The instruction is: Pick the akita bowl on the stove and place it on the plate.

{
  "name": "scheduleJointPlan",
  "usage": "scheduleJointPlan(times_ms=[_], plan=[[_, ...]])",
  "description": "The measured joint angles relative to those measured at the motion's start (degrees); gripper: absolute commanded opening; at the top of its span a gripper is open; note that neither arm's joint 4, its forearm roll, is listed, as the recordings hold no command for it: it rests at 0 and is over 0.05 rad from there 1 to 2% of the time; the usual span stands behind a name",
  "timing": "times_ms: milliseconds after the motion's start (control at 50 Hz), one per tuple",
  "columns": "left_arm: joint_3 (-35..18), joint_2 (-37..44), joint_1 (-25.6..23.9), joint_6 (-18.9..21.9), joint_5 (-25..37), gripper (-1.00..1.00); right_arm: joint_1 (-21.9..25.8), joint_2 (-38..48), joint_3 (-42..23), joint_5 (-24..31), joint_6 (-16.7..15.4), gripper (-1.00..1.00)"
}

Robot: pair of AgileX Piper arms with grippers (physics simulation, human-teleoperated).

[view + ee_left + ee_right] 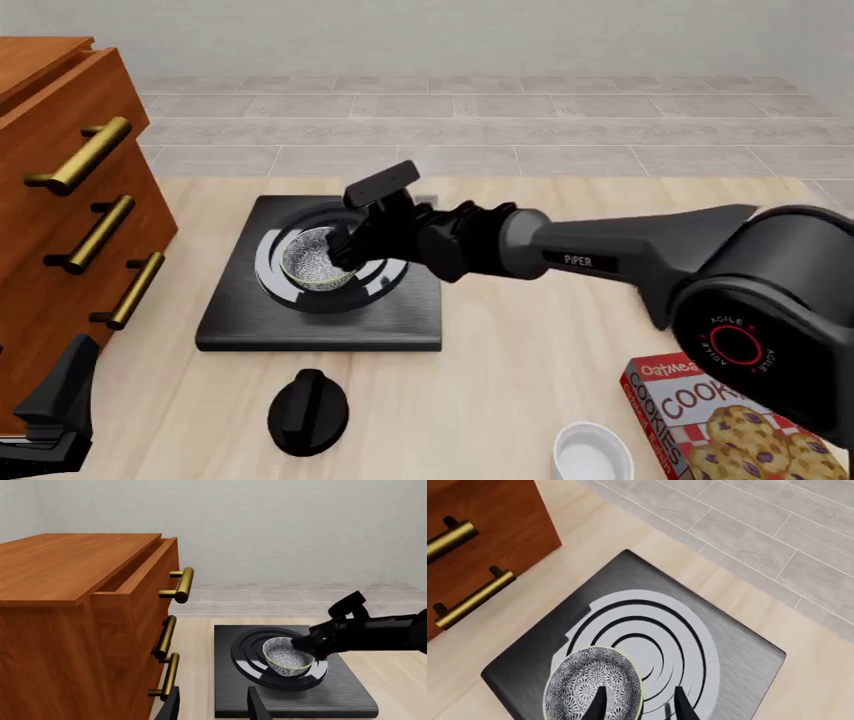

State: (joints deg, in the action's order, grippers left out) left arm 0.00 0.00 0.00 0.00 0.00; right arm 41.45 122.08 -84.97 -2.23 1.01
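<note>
Two tools, only the right one works here. Left wrist view: akita bowl sits on the stove rings, centre-right of frame; right tool is at its rim from the right. Left tool at bottom edge, spread wide, empty, well apart. Front view: bowl left of centre, right arm across it. Right wrist view: one finger inside the bowl, other outside, rim between; not clamped, I judge. Plate not visible.
</note>
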Motion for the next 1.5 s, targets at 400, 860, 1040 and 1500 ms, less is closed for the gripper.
scheduleJointPlan(times_ms=[400,860,1040,1500], plan=[[0.0,0.0,0.0,0.0,0.0,1.0,0.46,2.64,-1.02,-0.85,1.92,1.0],[0.0,0.0,0.0,0.0,0.0,1.0,1.42,4.09,-1.85,-1.93,3.44,1.0],[0.0,0.0,0.0,0.0,0.0,1.0,2.21,4.2,-0.75,-3.04,5.14,-1.0],[0.0,0.0,0.0,0.0,0.0,1.0,3.2,1.49,2.4,-3.62,6.56,-1.0]])
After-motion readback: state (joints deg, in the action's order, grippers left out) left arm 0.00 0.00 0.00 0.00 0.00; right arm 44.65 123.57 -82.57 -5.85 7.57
